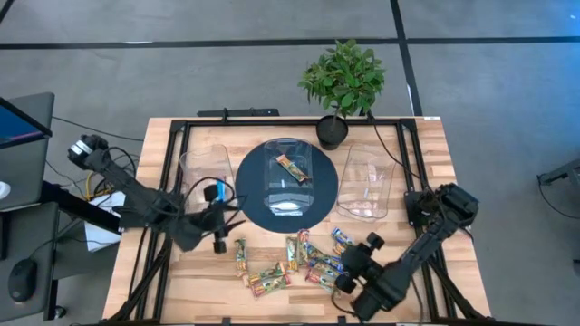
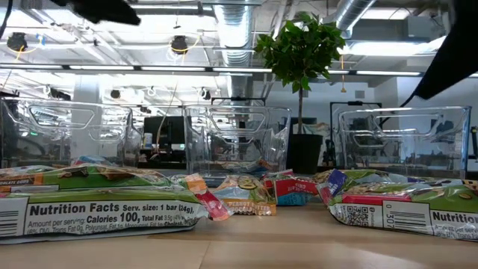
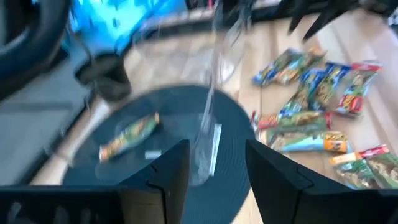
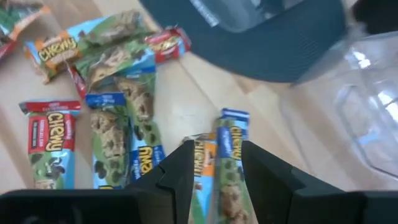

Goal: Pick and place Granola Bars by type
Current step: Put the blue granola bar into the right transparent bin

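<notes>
**Bars heaped at the bench's front edge, one already in the middle tub**

Grey floor surrounds a wooden bench (image 1: pixel 426 181) seen from above. At its back edge stands a potted plant (image 1: pixel 343 81). Three clear tubs sit in a row: a left tub (image 1: pixel 203 174), a middle tub (image 1: pixel 288 177) on a round dark mat (image 1: pixel 252 204), and a right tub (image 1: pixel 367 183). One bar (image 1: pixel 293 168) lies in the middle tub. The other bars (image 1: pixel 290 260) lie scattered near the front edge. The left gripper (image 1: pixel 218 217) hovers between the left tub and the mat, fingers apart and empty. The right gripper (image 1: pixel 352 264) hangs over the right end of the heap.

Level with the bench top, green wrappers (image 2: pixel 89 202) fill the foreground, with the tubs and plant behind.

From the left wrist, the fingers (image 3: pixel 171 171) stand apart above the mat, the lone bar (image 3: pixel 129 135) beyond them.

From the right wrist, the fingers (image 4: pixel 180 171) stand apart with nothing between them, above a blue-ended bar (image 4: pixel 230 162).
</notes>
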